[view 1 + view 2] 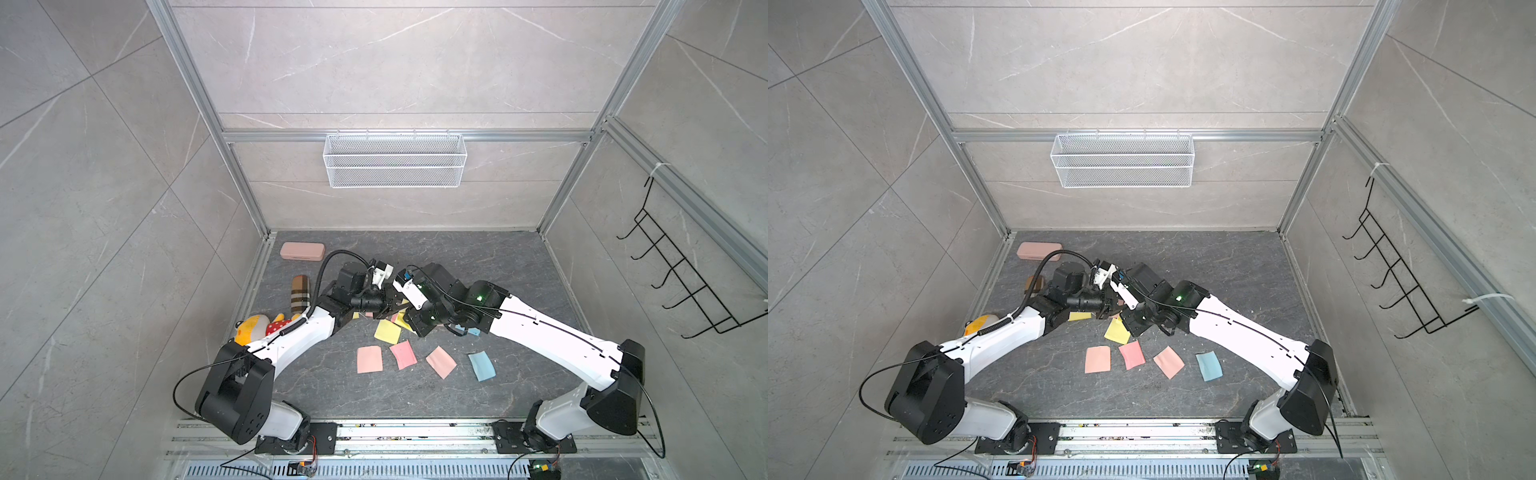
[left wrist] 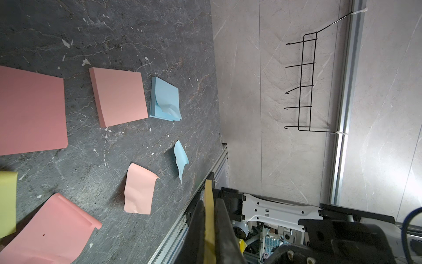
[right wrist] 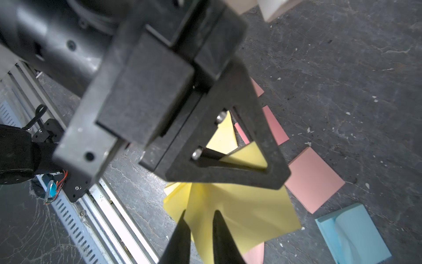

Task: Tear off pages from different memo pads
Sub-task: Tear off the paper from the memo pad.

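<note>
Two arms meet over the dark counter (image 1: pixel 478 266). Far left sit a plush toy (image 1: pixel 250 328) and a plaid roll (image 1: pixel 301 294), with a pink case (image 1: pixel 302 252) at the back, none of them touched.

The left claw (image 2: pixel 209 205) is clamped on the yellow memo pad (image 2: pixel 208 190) and holds it edge-on above the counter. The right claw (image 3: pixel 199 214) is just beside it, jaws narrowly apart and straddling a yellow page (image 3: pixel 249 217) that fans off the held pad. They don't pinch the page yet.

In a top view, loose sheets lie in front of the claws:
- loose yellow page (image 1: pixel 387 331)
- pink page (image 1: pixel 369 360)
- second pink page (image 1: pixel 403 354)
- third pink page (image 1: pixel 441 361)
- blue page (image 1: pixel 482 365), slightly curled

The pink memo pad (image 2: pixel 118 96) and the blue memo pad (image 2: pixel 165 102) lie side by side on the counter, under the right arm. The blue one's top sheet is curled up.
</note>
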Controlling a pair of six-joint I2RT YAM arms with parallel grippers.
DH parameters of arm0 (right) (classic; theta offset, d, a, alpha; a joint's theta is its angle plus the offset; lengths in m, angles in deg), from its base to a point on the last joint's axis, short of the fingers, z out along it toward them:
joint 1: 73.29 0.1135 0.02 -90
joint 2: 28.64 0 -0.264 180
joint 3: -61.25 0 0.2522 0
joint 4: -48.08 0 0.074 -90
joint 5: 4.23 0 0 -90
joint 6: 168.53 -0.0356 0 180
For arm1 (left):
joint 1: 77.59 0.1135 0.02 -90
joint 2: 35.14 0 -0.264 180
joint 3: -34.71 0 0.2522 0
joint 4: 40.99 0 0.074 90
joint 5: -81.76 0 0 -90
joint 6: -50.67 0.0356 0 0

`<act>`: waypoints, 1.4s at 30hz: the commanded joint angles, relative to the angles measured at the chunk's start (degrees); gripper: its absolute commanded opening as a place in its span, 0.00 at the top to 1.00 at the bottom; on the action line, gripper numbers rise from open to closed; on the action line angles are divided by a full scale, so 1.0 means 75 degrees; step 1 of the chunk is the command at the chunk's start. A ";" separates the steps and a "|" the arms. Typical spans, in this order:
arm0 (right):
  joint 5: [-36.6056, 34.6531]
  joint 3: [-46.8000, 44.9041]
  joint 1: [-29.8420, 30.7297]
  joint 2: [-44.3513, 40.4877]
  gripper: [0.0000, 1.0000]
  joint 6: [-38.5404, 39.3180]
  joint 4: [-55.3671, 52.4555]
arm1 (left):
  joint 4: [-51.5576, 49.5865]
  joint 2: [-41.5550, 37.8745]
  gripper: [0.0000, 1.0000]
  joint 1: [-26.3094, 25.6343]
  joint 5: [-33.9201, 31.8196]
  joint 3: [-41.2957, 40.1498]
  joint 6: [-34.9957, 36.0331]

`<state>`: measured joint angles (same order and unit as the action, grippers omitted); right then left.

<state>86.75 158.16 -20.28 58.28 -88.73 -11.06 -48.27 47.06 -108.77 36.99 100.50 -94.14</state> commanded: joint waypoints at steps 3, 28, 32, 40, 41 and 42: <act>-0.1027 0.0202 0.0315 0.0217 0.76 0.0320 -0.0235 | 0.0309 -0.0154 1.00 -0.0029 0.0227 0.0130 0.0030; -0.3751 0.0472 0.1439 0.0512 1.00 0.1522 -0.0583 | 0.0561 -0.0233 0.71 -0.0023 0.0379 0.0059 -0.0261; -0.3670 0.0526 0.1407 0.0497 1.00 0.1528 -0.0613 | 0.0647 -0.0399 0.55 0.0065 0.0375 -0.0054 -0.0295; -0.3518 0.0642 0.1173 0.0472 1.00 0.1468 -0.0666 | 0.1465 -0.0725 0.29 0.0288 0.0625 -0.0598 -0.0548; -0.3474 0.0654 0.1114 0.0471 1.00 0.1475 -0.0695 | 0.1574 -0.0760 0.26 0.0290 0.0658 -0.0651 -0.0575; -0.3428 0.0678 0.1075 0.0470 1.00 0.1467 -0.0715 | 0.1687 -0.0797 0.25 0.0289 0.0700 -0.0695 -0.0596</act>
<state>60.10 161.42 -11.49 61.91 -78.24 -15.04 -40.84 43.34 -106.80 39.18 95.70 -98.03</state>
